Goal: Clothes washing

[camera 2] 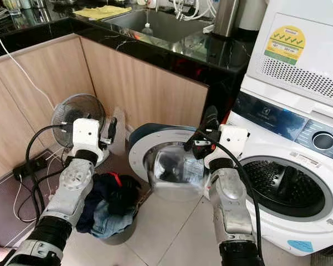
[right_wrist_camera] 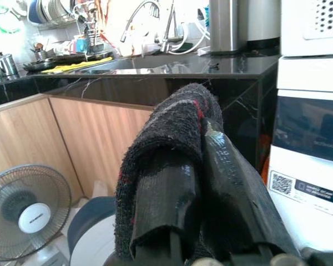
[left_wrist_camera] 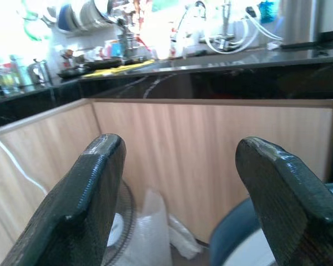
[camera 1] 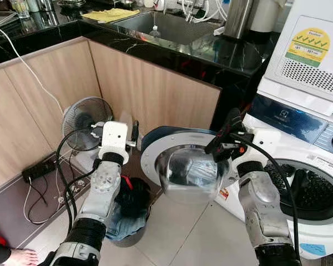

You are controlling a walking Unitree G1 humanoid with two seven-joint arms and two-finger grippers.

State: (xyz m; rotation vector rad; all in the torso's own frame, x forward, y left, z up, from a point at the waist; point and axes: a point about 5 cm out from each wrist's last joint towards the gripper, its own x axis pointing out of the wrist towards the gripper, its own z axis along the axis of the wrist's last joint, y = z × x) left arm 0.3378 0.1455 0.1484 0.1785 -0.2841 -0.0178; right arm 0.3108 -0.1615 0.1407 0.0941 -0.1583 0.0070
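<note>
My right hand [right_wrist_camera: 197,183] is clenched on a dark sock [right_wrist_camera: 166,138] with a thin red stripe, which drapes over one fingertip. I hold it raised just above the washing machine door [camera 1: 180,166], which hangs wide open beside the machine. The washing machine [camera 1: 299,183] itself stands just past that door, its round drum [camera 1: 305,191] open with something dark lying inside. My left hand [left_wrist_camera: 177,194] is released, its two fingers [left_wrist_camera: 83,194] spread wide apart with nothing between them, held up on the far side of the door from the machine, near a small floor fan [camera 1: 83,122]. Below my left arm, beside the door, a basket [camera 2: 119,235] on the tiled floor holds a heap of dark and blue clothes [camera 2: 108,205]. A dryer [camera 1: 311,55] sits on top of the machine.
</note>
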